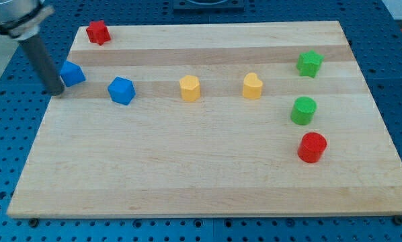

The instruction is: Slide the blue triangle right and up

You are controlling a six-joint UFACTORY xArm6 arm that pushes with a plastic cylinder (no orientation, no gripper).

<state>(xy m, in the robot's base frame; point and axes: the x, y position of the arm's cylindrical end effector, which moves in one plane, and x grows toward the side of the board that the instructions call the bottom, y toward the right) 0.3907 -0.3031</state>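
The blue triangle (pixel 72 72) lies near the left edge of the wooden board (pixel 187 175), towards the view's top. My tip (pixel 56 92) stands just left of and slightly below it, close to or touching its left side. A second blue block, a cube (pixel 121 90), lies to the right of the triangle.
A red star (pixel 97 31) sits at the top left corner. A yellow hexagon (pixel 189 88) and a yellow heart-like block (pixel 253 86) lie mid-board. A green star (pixel 309 64), a green cylinder (pixel 303 110) and a red cylinder (pixel 312 147) stand at the right.
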